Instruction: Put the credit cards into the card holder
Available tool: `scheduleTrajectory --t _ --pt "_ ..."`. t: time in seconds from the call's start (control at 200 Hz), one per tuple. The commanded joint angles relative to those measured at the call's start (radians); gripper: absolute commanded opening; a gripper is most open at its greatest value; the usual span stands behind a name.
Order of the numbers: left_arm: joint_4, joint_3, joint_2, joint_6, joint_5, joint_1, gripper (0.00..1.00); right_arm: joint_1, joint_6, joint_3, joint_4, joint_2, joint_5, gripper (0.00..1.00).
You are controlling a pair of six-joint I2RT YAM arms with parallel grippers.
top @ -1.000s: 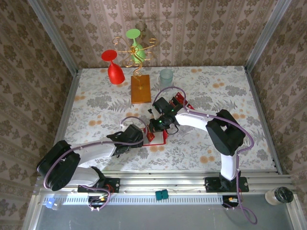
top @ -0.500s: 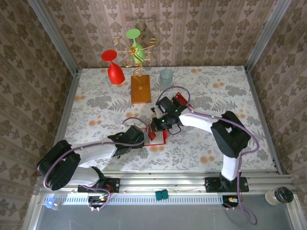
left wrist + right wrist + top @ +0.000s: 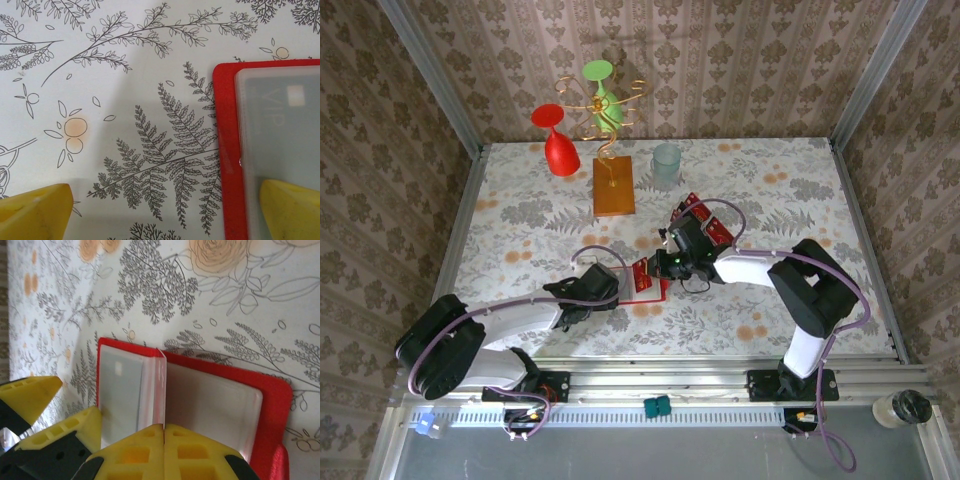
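The red card holder (image 3: pixel 647 280) lies open on the flowery table (image 3: pixel 520 220), near the middle and a bit toward the front. The left gripper (image 3: pixel 162 212) is opened wide. One yellow fingertip (image 3: pixel 290 207) sits on the holder's pale clear pocket (image 3: pixel 280 160), and the other rests on the bare table beside it. Through that pocket you can see a card (image 3: pixel 287 107) that looks grey and has the letters VIP on it. The right gripper (image 3: pixel 164 445) comes at the holder from the other side. Its two yellow fingers are pressed tight together. A red credit card (image 3: pixel 154 390), seen edge-on, stands up over the holder and runs right into the spot where they meet, so it looks pinched. A few red credit cards (image 3: pixel 718 230) lie on the table just behind the right arm, near the holder. Farther back stand an orange wooden block (image 3: pixel 613 186) with a gold wire stand, a red glass (image 3: pixel 558 150), a green glass (image 3: pixel 603 95) and a clear cup (image 3: pixel 666 160).
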Motion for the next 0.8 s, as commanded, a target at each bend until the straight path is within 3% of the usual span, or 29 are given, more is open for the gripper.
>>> scheduleTrajectory --t 0.0,0.36,0.795 --pt "-0.034 -0.017 -0.014 -0.014 -0.022 -0.008 0.97 0.010 0.069 -0.038 0.170 -0.026 0.020 0.00" --pt "-0.025 -0.020 0.003 -0.017 -0.019 -0.007 0.96 0.019 0.131 -0.112 0.348 0.011 0.049 0.00" --pt "-0.025 -0.015 0.009 -0.021 -0.016 -0.010 0.96 0.029 0.181 -0.160 0.442 0.058 0.067 0.00"
